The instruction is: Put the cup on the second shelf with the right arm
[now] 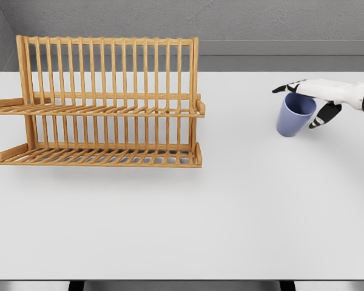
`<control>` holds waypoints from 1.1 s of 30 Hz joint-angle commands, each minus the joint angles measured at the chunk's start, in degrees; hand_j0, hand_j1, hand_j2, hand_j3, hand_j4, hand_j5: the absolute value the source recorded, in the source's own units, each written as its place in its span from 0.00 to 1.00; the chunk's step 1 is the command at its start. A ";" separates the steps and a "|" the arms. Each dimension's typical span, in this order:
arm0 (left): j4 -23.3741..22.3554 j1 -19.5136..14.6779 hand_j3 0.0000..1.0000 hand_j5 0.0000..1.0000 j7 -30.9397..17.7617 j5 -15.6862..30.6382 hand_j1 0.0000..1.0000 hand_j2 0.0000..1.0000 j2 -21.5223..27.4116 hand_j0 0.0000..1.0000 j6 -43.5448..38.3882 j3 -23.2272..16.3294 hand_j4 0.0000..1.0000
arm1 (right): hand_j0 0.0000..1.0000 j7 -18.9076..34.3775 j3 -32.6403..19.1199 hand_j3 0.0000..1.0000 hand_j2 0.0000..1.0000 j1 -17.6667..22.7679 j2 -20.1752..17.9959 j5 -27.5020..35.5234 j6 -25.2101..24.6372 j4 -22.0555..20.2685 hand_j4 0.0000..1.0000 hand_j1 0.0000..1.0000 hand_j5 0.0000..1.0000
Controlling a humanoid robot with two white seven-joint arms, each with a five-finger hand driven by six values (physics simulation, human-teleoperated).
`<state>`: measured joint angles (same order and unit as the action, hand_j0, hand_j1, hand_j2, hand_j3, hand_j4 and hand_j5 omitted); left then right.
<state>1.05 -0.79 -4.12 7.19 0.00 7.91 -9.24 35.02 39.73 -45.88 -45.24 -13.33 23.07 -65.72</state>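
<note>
open table, dish rack far left

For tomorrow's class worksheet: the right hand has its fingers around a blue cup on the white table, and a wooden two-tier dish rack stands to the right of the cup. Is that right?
Not quite. In the head view the wooden two-tier dish rack stands left of the blue cup, not right. The right hand does have its fingers around the cup on the white table.

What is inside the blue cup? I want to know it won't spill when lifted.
The blue cup tilts its mouth toward the camera; the visible inner wall looks bare. The right hand covers part of the rim, and the bottom is not visible.
</note>
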 commanded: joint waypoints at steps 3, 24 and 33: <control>0.01 0.00 1.00 1.00 -0.01 0.01 1.00 1.00 0.00 1.00 0.00 0.01 1.00 | 1.00 -0.02 0.00 1.00 1.00 -0.17 0.33 0.23 -0.04 0.68 1.00 1.00 1.00; 0.01 0.00 1.00 1.00 -0.01 0.01 1.00 1.00 0.00 1.00 0.00 0.01 1.00 | 0.69 -0.02 1.49 0.69 0.69 -1.49 0.07 0.15 0.48 -0.20 0.69 0.69 0.69; 0.01 0.00 1.00 1.00 -0.01 0.01 1.00 1.00 0.00 1.00 0.00 0.01 1.00 | 0.69 -0.02 1.06 0.69 0.69 -2.81 -0.20 0.15 0.66 -1.52 0.69 0.69 0.69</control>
<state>1.05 -0.79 -4.12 7.19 0.00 7.91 -9.24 35.02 40.88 -48.78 -45.37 -13.41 23.80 -67.11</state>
